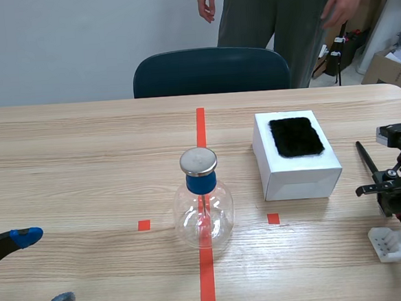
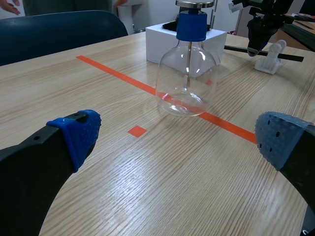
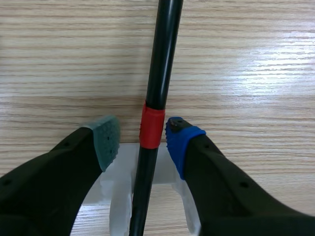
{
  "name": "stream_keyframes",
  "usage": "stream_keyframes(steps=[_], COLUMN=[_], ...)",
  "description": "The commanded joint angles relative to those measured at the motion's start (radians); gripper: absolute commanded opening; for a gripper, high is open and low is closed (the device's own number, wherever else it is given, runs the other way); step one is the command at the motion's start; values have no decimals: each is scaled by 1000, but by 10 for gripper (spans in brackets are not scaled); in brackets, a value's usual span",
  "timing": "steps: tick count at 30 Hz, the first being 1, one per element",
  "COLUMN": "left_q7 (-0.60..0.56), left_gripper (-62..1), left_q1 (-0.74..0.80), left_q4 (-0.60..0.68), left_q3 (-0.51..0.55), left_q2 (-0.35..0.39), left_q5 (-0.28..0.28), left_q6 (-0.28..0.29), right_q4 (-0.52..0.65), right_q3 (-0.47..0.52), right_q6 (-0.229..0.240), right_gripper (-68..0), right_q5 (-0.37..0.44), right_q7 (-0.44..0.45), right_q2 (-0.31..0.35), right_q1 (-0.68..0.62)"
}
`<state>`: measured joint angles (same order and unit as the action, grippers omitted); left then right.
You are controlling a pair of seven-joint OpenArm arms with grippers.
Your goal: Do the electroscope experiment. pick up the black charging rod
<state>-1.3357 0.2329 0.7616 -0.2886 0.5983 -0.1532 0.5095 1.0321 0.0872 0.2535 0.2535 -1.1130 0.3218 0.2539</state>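
The black charging rod [image 3: 160, 64] with a red band lies across a white stand [image 3: 123, 196] on the table's right side. My right gripper [image 3: 142, 138] is open around it at the red band: the blue pad [image 3: 179, 140] is close beside the rod, the grey-green pad [image 3: 107, 137] a little apart from it. In the scene view the rod [image 1: 368, 161] runs under that gripper [image 1: 391, 193] toward the stand [image 1: 394, 241]. My left gripper [image 1: 40, 273] hangs open and empty at the near left. The glass electroscope flask [image 1: 203, 207] stands on the centre tape line.
A white box [image 1: 302, 174] topped with black fur [image 1: 295, 136] sits right of the flask. A dark blue chair [image 1: 211, 70] stands at the far edge, with a person [image 1: 273, 11] behind it. In the left wrist view the flask [image 2: 187, 78] is ahead of my gripper [image 2: 179, 137].
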Motion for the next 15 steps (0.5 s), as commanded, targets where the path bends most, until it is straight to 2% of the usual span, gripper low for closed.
stream_keyframes(steps=[1, 15], left_q7=[-11, -11], left_gripper=[14, 14], left_q1=[-3, -3], left_q4=[18, 18], left_q3=[0, 0], left_q2=[3, 3], left_q5=[10, 10], left_q6=[2, 2], right_q4=[-3, -3], right_q3=[-3, -3], right_q6=[0, 0], right_gripper=[-492, -634], right_q5=[1, -1], right_q7=[-3, -3], right_q2=[16, 16], right_q1=[11, 3])
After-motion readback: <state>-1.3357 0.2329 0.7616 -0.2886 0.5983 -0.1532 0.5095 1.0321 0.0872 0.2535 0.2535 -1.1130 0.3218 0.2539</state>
